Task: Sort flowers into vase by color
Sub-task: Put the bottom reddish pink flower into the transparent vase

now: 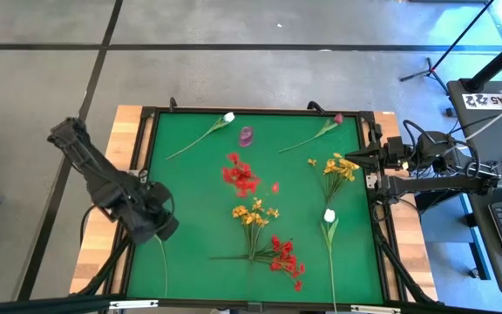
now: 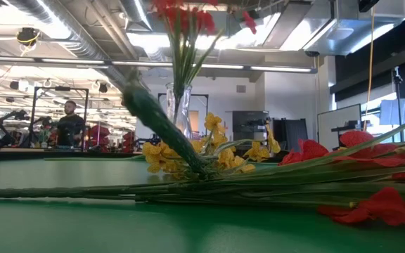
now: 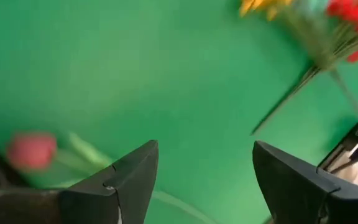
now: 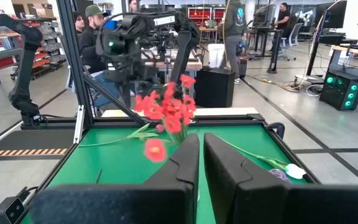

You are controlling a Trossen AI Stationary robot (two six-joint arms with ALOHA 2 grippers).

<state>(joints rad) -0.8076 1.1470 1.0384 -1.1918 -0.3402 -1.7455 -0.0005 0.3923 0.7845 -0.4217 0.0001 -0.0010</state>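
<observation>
My left gripper (image 1: pixel 166 228) (image 3: pixel 205 146) is open above the green mat near its left edge. A dark red-pink bud (image 3: pixel 31 150) lies on the mat beside its fingers, outside the gap; its stem (image 1: pixel 162 262) runs toward the near edge. My right gripper (image 1: pixel 342 160) (image 4: pixel 201 140) is shut and waits at the right edge, next to a yellow spray (image 1: pixel 338 168). A clear vase (image 2: pixel 178 105) holds red sprays (image 1: pixel 240 174) (image 4: pixel 169 109) at mid-table. A yellow-orange spray (image 1: pixel 253 214), a red spray (image 1: pixel 284 257) and a white bud (image 1: pixel 329 215) lie flat on the mat.
Near the far edge lie a white bud (image 1: pixel 228 117), a dark red-pink bud (image 1: pixel 338 118) and a small purple object (image 1: pixel 247 135). A loose red petal (image 1: pixel 274 187) sits by the vase. A black frame (image 1: pixel 146 157) rims the mat. People stand in the room beyond.
</observation>
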